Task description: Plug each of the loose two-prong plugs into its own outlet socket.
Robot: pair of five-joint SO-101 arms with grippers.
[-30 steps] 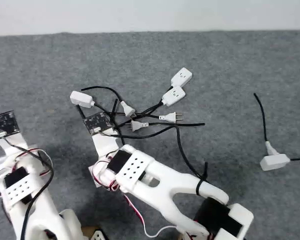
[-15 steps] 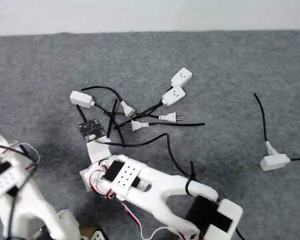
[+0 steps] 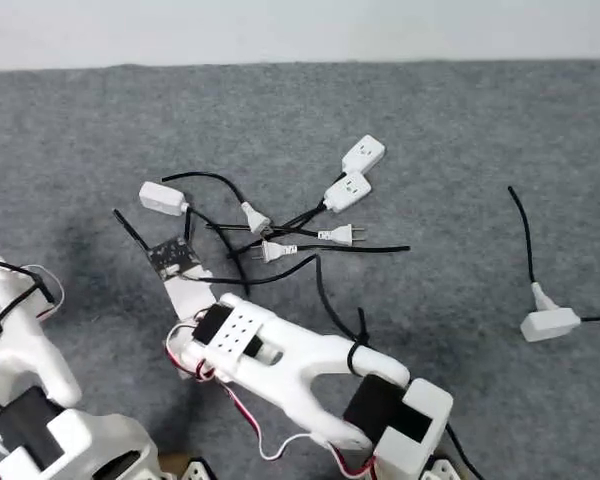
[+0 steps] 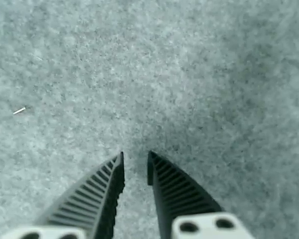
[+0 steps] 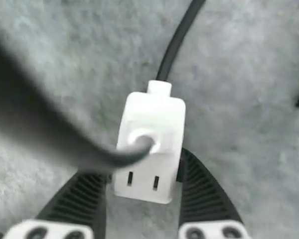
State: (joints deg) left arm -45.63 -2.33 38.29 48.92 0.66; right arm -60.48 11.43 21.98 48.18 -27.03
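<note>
I am starting at the left, where the left gripper (image 4: pixel 135 154) is hovering over bare grey desk (image 3: pixel 460 130), its jaws slightly apart with nothing between them. Next along, the right arm (image 3: pixel 280 355) is stretching toward the cable tangle, and the right gripper (image 5: pixel 139 164) appears to be pinching a white outlet socket (image 5: pixel 148 144) by its two flat sides. The slotted face is pointing back at the wrist camera and the cord is running away from it. I cannot tell which white block in the high view this one is; another socket (image 3: pixel 162 198) is lying just beyond the arm's tip.

I am judging the step to be presenting this socket for a plug. To do it well I am wanting to keep the pinch low on the sides so both slots are staying uncovered, and to hold the face level. A black cable (image 5: pixel 65 139) is crossing close in front of the right wrist camera and one is looping over the arm (image 3: pixel 358 335), so any swing is risking a drag on the pile.

Further right, the loose two-prong plugs (image 3: pixel 273 250) are lying among the cords, near a pair of sockets (image 3: pixel 346 191). Well apart at far right a white block (image 3: pixel 549 323) is sitting on its own cord.

I am finding no writing I can read on the socket or plugs
</note>
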